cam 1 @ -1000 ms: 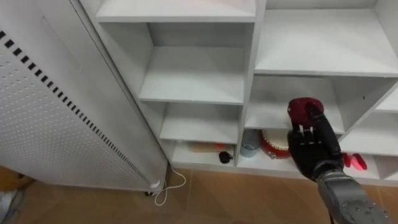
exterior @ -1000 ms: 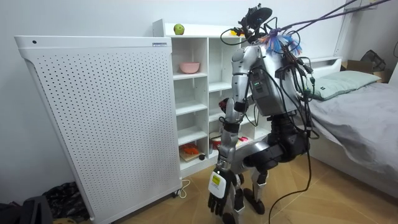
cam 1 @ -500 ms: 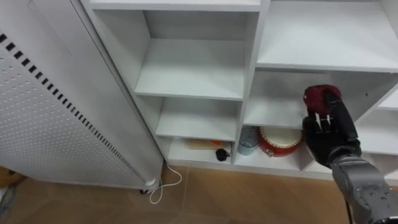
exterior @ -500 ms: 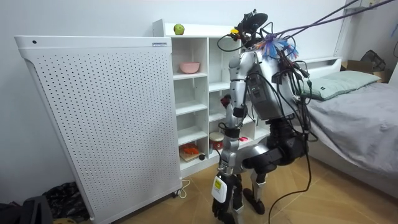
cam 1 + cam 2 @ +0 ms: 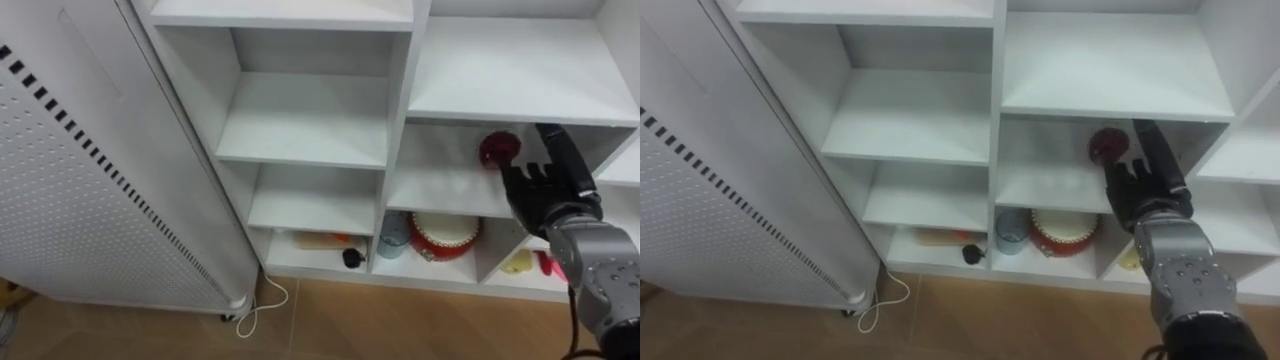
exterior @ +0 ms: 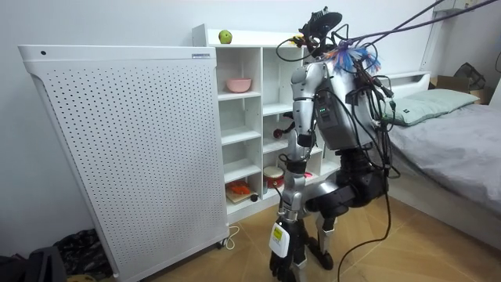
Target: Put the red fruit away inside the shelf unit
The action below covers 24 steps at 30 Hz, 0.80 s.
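Closet: a white closet (image 5: 400,110) of open compartments is seen on a wooden floor. All places below are given from it.
Robot: in the room view it is seen standing with knees bent, close in front of the closet and turned toward it.
Fruit: a dark red round fruit (image 5: 499,150) is found inside the closet, in the compartment just right of the main upright divider and directly above the bottom row. It lies in the right half of that compartment.
Right hand: the right hand (image 5: 545,195) is reached into that same compartment from the lower right, with its palm side turned to the camera.
Fruit against hand: the fruit is seen at the hand's upper left, touching it. The hand lies just below and to the right of the fruit.
Grasp: the fruit has been let go. It rests on the shelf board.
Left hand: in the room view the left hand (image 6: 283,249) is hung low near the floor, before the closet's base. Its state cannot be told.
Bottom row: a round red tin (image 5: 441,232) and a pale blue cup (image 5: 395,232) are stood side by side directly beneath the fruit's compartment.
Closet top: a green fruit (image 6: 225,37) is set on the top board.
Upper shelf: a pink bowl (image 6: 239,84) is kept in the closet's left column.
Beside the closet: a white perforated panel (image 5: 70,190) is stood against its left side.
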{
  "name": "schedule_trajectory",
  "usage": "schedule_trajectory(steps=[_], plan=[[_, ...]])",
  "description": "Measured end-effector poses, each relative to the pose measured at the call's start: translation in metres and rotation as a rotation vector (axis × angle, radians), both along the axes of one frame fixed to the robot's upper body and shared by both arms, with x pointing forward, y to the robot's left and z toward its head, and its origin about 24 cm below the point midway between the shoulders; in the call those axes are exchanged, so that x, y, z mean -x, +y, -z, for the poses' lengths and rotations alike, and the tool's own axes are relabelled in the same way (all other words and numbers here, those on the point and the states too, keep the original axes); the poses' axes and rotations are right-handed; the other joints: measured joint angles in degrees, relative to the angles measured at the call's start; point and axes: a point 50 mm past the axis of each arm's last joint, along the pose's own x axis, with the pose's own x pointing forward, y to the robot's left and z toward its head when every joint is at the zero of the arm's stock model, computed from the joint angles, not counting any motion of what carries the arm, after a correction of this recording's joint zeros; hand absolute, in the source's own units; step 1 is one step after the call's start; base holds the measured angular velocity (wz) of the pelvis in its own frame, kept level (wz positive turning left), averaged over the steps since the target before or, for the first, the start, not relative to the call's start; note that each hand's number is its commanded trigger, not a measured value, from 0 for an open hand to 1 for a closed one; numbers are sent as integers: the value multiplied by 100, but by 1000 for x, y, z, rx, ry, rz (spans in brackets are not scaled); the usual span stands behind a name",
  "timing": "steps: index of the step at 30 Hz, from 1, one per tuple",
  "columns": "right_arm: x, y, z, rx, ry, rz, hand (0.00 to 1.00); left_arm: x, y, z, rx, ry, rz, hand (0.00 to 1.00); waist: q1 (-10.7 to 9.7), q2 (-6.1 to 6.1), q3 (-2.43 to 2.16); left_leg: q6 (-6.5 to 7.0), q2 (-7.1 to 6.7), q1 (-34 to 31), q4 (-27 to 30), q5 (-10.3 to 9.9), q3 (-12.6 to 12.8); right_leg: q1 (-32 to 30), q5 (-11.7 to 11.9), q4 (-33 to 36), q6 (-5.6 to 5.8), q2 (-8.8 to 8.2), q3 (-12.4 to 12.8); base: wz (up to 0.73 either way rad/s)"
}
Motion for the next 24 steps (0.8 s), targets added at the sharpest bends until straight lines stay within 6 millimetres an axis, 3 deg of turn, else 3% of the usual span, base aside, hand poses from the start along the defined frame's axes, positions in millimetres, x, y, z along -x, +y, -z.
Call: schedule_trajectory(steps=[8,14,20,24], plan=[[2,-4,14,-11,67,19,0,4,0,1,-18,14,51,0,69,18,-1,27,3,387,-422,153,-6,398,141,-419,3,19,-65,-1],[4,-6,26,-23,97,26,0,6,-2,2,2,27,80,0,129,120,13,61,-1,759,-760,222,26,744,231,-739,32,43,-48,-4],[18,-15,58,3,112,31,0,14,-2,5,57,52,66,0,240,195,34,59,13,1373,-1203,257,25,1330,231,-1124,72,120,-72,-3],[38,-23,98,52,178,11,0,14,0,4,91,45,34,0,213,213,33,18,30,1871,-1581,296,-112,1879,233,-1491,90,150,-222,6]])
